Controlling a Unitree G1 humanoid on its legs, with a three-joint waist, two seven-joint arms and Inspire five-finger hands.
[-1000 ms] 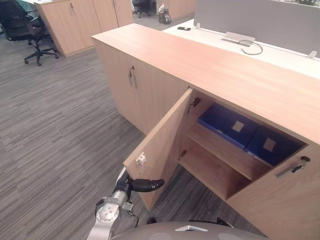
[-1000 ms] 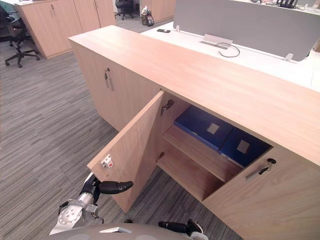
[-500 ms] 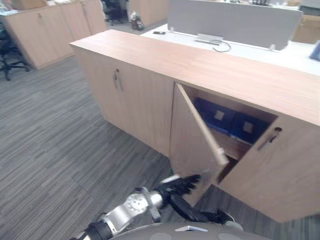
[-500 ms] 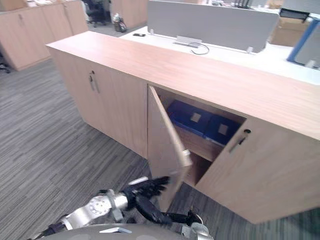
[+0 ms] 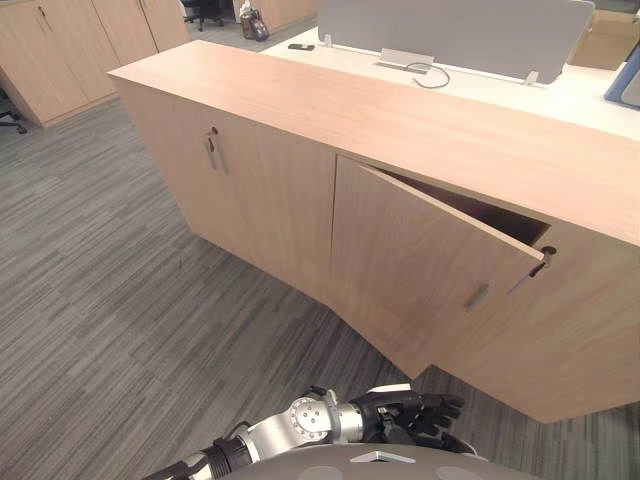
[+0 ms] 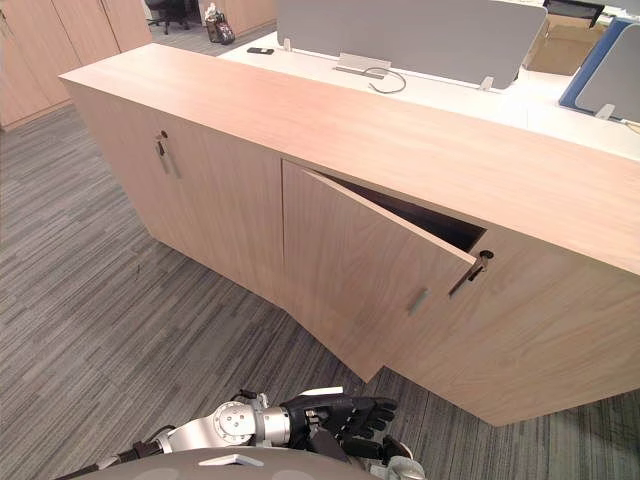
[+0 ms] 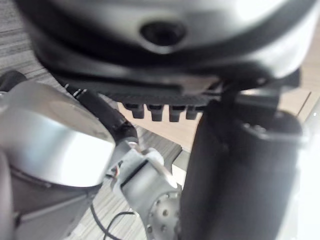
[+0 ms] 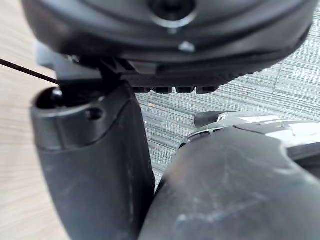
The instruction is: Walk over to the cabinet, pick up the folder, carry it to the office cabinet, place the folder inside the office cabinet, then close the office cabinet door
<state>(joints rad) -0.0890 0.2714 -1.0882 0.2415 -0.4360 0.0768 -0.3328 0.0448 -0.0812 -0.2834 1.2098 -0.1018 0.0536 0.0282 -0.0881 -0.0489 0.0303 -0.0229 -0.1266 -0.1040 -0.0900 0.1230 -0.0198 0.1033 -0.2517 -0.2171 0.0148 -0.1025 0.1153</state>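
The long wooden office cabinet [image 5: 400, 130] stands in front of me. Its middle door [image 5: 420, 270] is swung nearly to, with a narrow dark gap [image 5: 480, 212] left along its top right edge. Nothing of the inside or of a folder shows through the gap. My left hand [image 5: 415, 412] hovers low, below the door's bottom corner and apart from it, open with fingers stretched out and holding nothing. My right hand [image 8: 95, 160] hangs low by my body, open and holding nothing.
A key [image 5: 543, 258] sticks out of the neighbouring door to the right. A white desk with a grey partition [image 5: 450, 30] runs behind the cabinet. More wooden cabinets [image 5: 60, 50] line the far left. Grey carpet [image 5: 120, 300] spreads to the left.
The door has swung from wide open to almost shut, hiding the blue folders on the shelf. My left hand moved rightward, from the door's edge to below its corner. The camera has shifted too.
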